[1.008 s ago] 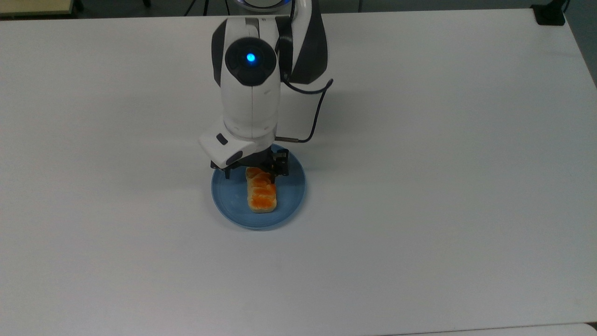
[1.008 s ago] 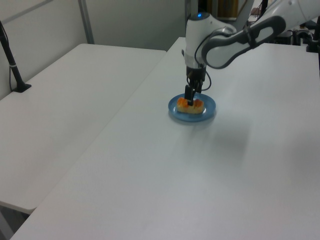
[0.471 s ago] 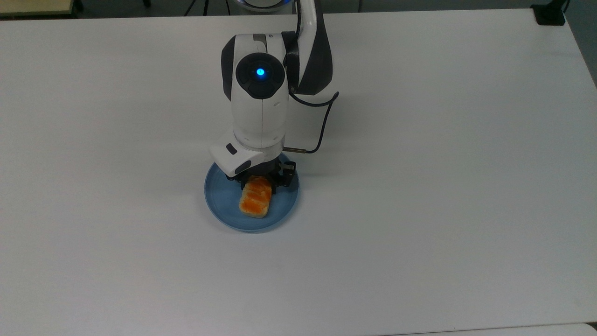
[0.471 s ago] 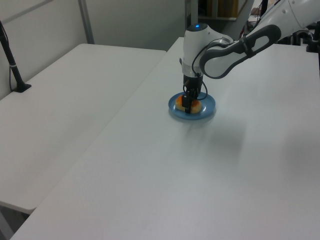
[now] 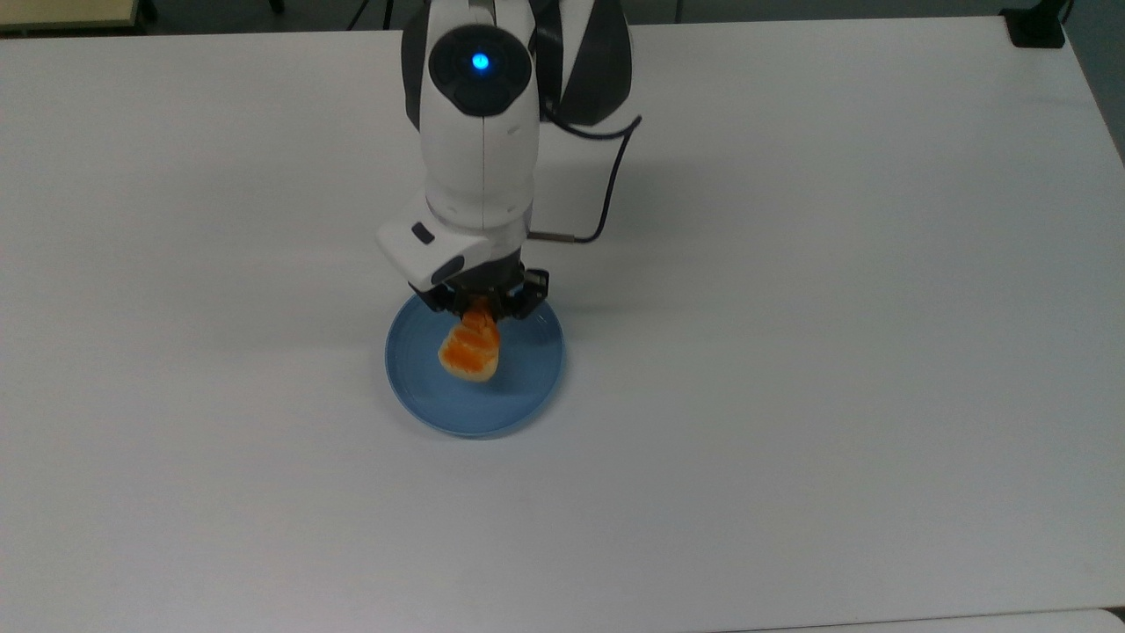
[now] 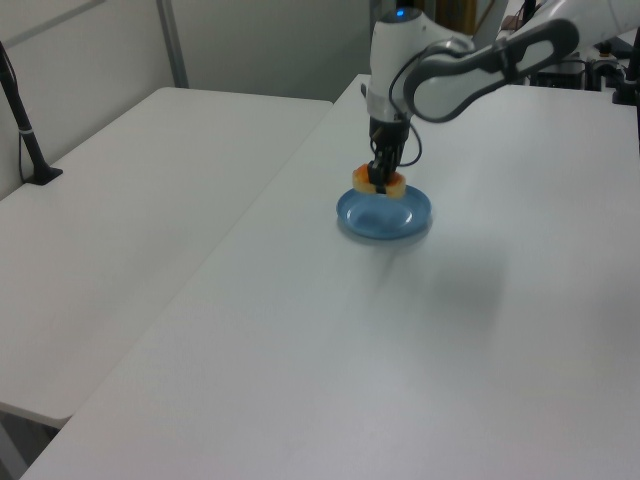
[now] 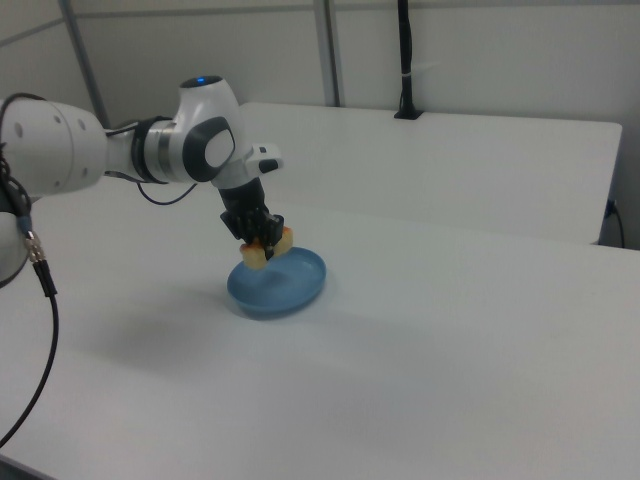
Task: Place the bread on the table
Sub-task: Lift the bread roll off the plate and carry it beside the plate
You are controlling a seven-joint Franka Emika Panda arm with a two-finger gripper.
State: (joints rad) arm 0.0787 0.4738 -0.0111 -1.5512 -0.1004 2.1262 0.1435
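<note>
The bread (image 5: 471, 348), a small loaf with a glossy orange top and pale sides, hangs in the air just above the round blue plate (image 5: 527, 387). My gripper (image 5: 482, 309) is shut across the loaf's middle, so the bread (image 6: 378, 181) sticks out on both sides of the fingers. In the right view the bread (image 7: 268, 247) clears the plate's (image 7: 285, 286) rim under the gripper (image 7: 263, 239). The white table (image 5: 791, 352) lies all around the plate.
A black cable (image 5: 606, 202) loops from the wrist on the top view's right. A black clamp (image 5: 1035, 25) sits at the table's far right corner in the top view. A second white table (image 6: 130, 200) adjoins on the left view's left.
The gripper closed on the bread and rose, lifting it off the blue plate. The plate slid slightly to the top view's left earlier and now stays put.
</note>
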